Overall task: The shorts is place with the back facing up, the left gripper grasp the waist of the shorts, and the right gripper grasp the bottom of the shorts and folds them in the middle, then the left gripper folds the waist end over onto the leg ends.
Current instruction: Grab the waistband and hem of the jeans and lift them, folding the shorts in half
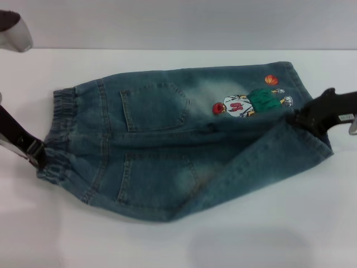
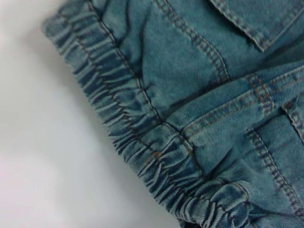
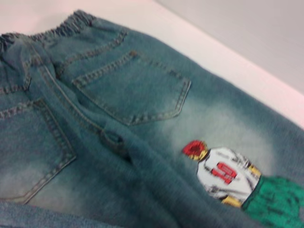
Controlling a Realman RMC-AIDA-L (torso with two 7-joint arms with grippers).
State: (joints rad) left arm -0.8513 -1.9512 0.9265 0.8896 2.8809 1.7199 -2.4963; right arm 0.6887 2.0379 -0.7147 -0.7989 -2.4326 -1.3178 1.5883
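The blue denim shorts point(image 1: 167, 139) lie back up on the white table point(image 1: 167, 245), both patch pockets showing. The ruffled elastic waist point(image 1: 61, 111) is at the left, and the bottom of the shorts point(image 1: 295, 84) with the cartoon print point(image 1: 248, 103) is at the right. My left gripper point(image 1: 34, 152) is at the near part of the waist, where the band point(image 2: 156, 166) bunches, and looks shut on it. My right gripper point(image 1: 304, 117) meets the leg ends between the two legs. It looks shut on the hem, with the near leg point(image 1: 268, 162) drawn up toward it in a diagonal fold.
A grey and dark object point(image 1: 14, 30) hangs at the back left corner. Bare white table point(image 1: 83, 240) lies in front of the shorts and behind them up to the grey wall point(image 1: 184, 22).
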